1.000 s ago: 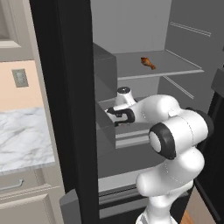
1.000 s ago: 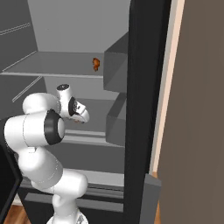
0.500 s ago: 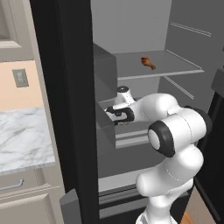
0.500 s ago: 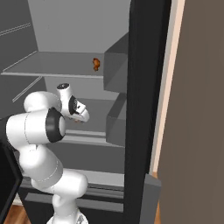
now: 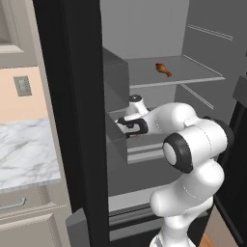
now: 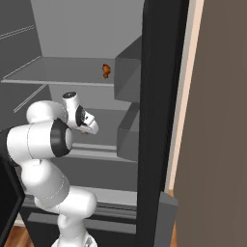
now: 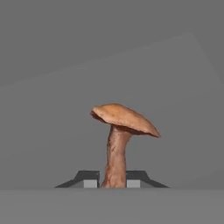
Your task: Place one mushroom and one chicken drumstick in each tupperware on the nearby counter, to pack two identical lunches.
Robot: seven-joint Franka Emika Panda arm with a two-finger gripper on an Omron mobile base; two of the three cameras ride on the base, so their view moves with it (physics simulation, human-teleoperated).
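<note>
One small mushroom (image 7: 119, 135) with a reddish-brown cap is clamped by its stem between the gripper (image 7: 112, 180) fingers (image 7: 90, 180); a grey fridge shelf (image 7: 52, 109) is seen behind.

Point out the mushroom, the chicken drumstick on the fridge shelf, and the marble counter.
mushroom (image 7: 124, 117): hand view, on its reddish-brown cap.
chicken drumstick (image 5: 163, 69): left base view, on its meaty middle.
counter (image 5: 24, 154): left base view, on the bare marble top.
</note>
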